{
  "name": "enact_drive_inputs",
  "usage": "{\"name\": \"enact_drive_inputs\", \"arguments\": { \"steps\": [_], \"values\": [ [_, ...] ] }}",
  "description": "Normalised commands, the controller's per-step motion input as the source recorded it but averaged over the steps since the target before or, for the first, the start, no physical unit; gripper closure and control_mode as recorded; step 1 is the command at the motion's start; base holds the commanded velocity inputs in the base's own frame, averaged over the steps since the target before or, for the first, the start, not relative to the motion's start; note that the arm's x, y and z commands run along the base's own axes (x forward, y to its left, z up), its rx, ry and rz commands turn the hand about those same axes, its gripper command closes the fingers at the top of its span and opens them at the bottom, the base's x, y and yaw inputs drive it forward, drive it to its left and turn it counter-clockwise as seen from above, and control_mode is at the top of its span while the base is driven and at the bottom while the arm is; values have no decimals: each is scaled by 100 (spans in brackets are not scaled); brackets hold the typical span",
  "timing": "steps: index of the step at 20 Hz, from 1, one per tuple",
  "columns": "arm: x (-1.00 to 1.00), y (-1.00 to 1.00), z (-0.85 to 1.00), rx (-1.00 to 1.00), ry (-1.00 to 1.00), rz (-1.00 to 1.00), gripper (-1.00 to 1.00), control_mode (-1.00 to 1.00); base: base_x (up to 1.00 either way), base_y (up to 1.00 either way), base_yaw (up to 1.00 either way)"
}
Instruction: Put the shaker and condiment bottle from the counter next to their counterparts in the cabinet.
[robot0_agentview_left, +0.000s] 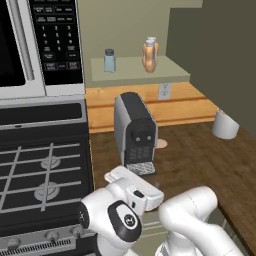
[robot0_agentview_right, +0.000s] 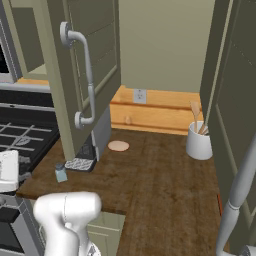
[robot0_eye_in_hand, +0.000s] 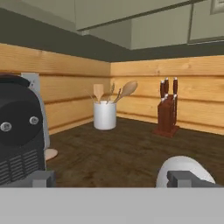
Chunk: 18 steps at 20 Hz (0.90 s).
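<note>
Two bottles (robot0_agentview_left: 150, 54) shelved in cabinet (robot0_agentview_left: 140, 75) beside one shaker (robot0_agentview_left: 109, 60) | second shaker (robot0_agentview_right: 61, 172) on tabletop (robot0_agentview_right: 150, 170), near left by coffee machine (robot0_agentview_left: 135, 132) | my gripper (robot0_eye_in_hand: 113, 179) spread, empty.

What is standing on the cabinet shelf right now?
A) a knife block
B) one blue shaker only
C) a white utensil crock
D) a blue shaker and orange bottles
D: in the left base view the shelf carries a pale-blue shaker on the left and orange-tan bottles with white caps to its right.
</note>
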Motion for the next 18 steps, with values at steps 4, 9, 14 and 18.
{"name": "enact_drive_inputs", "arguments": {
  "steps": [4, 9, 14, 18],
  "values": [
    [11, 0, -57, 0, 0, -3, -100, -100, 0, 0, 0],
    [34, -2, -45, 0, 0, 0, -100, -100, 0, 0, 0],
    [19, -1, -26, 0, 0, 0, -100, -100, 0, 0, 0],
    [18, 9, -25, -1, 0, -2, -100, -100, 0, 0, 0]
  ]
}}
